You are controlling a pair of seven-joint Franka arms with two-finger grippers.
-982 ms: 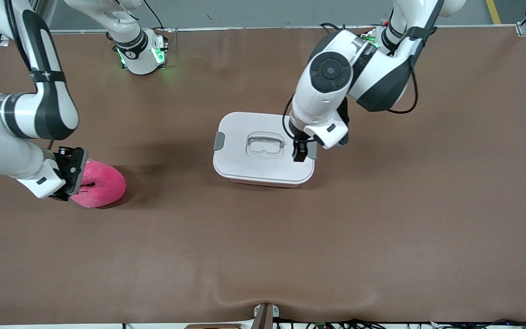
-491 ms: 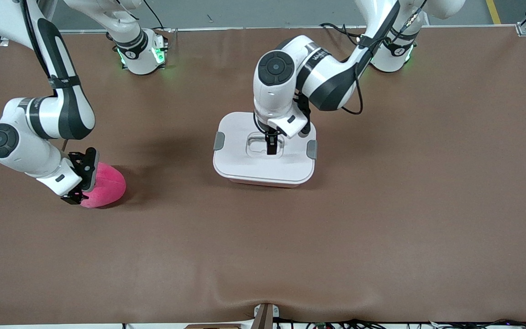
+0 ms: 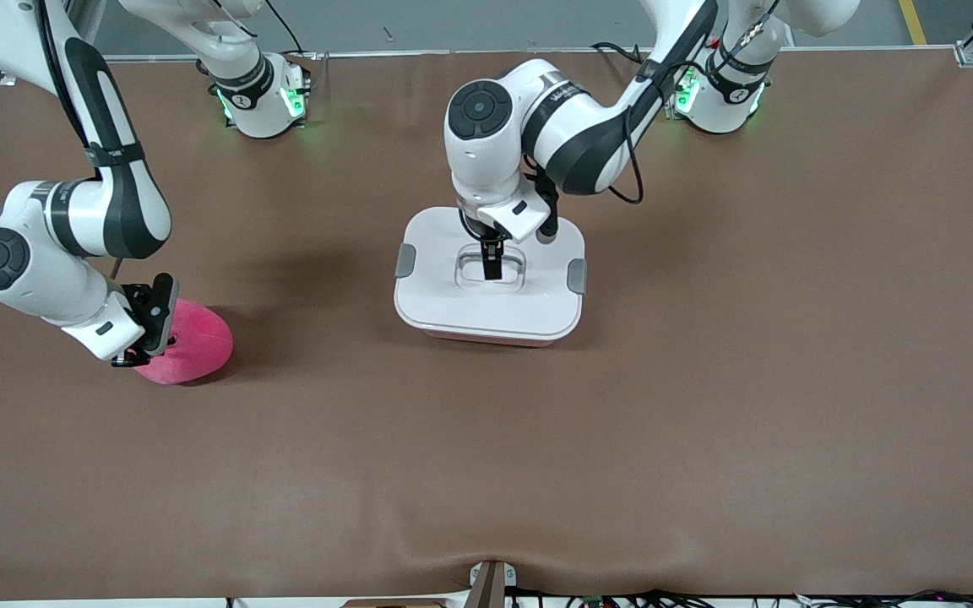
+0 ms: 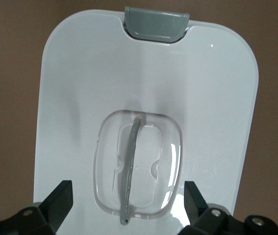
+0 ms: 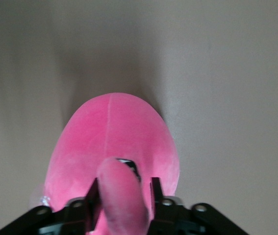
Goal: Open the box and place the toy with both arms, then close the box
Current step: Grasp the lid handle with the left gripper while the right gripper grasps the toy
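Now my left gripper [image 3: 491,263] hangs right over the middle of the box [image 3: 488,277], with its fingers spread wide. In the left wrist view one finger sits on each side of the clear handle [image 4: 130,171], which lies in its little dip in the white lid [image 4: 80,88]. The fingers do not touch the handle yet.

The box sits in the middle of the table [image 3: 706,405], and its lid is on. A grey clip [image 3: 404,260] sits on the end toward the right arm, and another grey clip [image 3: 577,276] sits on the end toward the left arm. I cannot tell if the clips are locked.

My right gripper [image 3: 142,348] is down at the pink toy [image 3: 187,342], at the right arm's end of the table, well apart from the box. Its fingers pinch a soft flap [image 5: 124,196] of the toy between them.

To do this step well, I think I should go straight down so the handle stays in the middle of my open fingers. Then I should squeeze the thin bar gently and lift slowly. If the whole box comes up too, the clips are probably holding, so I should stop. My right gripper should keep a soft, firm hold on the toy and wait until the box is open.
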